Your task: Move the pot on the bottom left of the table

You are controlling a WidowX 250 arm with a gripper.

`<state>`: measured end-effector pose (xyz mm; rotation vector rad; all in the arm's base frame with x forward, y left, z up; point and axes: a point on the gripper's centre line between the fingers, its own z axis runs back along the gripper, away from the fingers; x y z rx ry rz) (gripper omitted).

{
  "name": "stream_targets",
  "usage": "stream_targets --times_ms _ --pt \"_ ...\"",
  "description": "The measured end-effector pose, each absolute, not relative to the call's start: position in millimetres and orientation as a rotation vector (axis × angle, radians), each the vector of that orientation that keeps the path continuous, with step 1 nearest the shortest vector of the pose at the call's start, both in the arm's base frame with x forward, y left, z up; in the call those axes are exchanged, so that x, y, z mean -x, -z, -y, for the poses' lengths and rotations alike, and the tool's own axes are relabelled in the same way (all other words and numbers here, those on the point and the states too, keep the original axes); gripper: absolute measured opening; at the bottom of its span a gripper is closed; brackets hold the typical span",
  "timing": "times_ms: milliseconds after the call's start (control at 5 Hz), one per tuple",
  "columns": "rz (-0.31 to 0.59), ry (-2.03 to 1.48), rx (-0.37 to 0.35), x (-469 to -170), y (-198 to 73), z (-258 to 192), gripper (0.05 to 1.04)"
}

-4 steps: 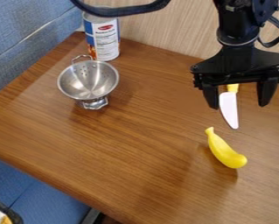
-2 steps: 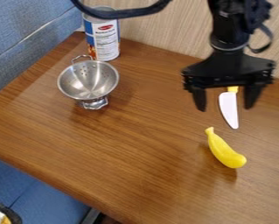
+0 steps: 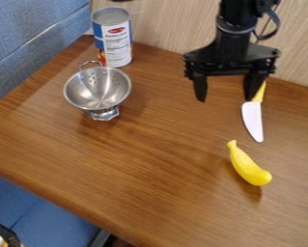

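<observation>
- One black end effector (image 3: 225,98) over the table (image 3: 136,169), wide open
- knife (image 3: 252,118) near it, yellow handle toward the wall
- yellow banana (image 3: 248,166) closer to the camera
- metal pot (image 3: 98,89), kinda holey, upper left of the table
- can (image 3: 113,41) standing just behind that

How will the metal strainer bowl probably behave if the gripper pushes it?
The strainer bowl would likely keep its shape, since it looks like thin metal. It may tip if pushed at the rim, because the wide bowl stands on a narrow foot. Its smooth, shiny wall could be slippery.
</observation>
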<state>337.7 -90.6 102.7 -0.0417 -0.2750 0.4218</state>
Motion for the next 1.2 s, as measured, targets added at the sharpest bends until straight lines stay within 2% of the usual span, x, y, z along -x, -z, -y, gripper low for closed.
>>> stream_targets --times_ms 200,400,600,800,1200 --pt "0.290 -0.483 -0.047 -349 -103 66 1.001" --pt "0.294 -0.545 -0.174 -358 -96 41 1.001" --pt "0.262 -0.630 -0.290 -359 -85 8 1.001" --pt "0.224 -0.674 -0.357 -360 -74 -8 1.001" --pt "0.167 -0.771 -0.439 -357 -62 -30 1.001"
